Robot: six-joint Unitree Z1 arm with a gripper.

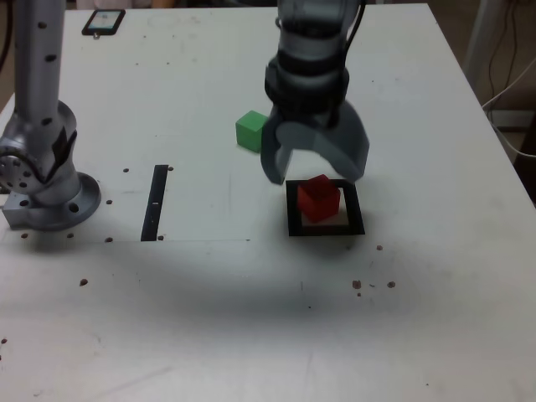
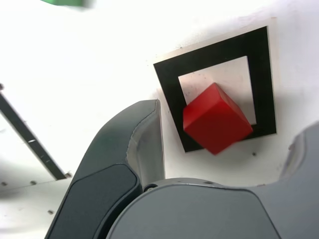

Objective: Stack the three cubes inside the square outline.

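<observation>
Hand [image 1: 316, 177] open, empty, over red cube [image 1: 319, 203]. Green cube [image 1: 249, 131] (likely next) lies toward the exterior view's left, nearer the desk's [image 1: 435, 285] far edge.

The exterior view is looking down at an angle onto the white table [image 1: 193, 318] from off the arm, taking in the arm's base [image 1: 54, 201] and the black square outline [image 1: 356, 209]. The wrist view is facing down from the gripper [image 2: 224, 144] at close range, with the outline appearing larger. Both views are sharing the outline, the red cube [image 1: 319, 199], the green cube [image 1: 250, 131] and the black strip [image 1: 155, 203].
</observation>
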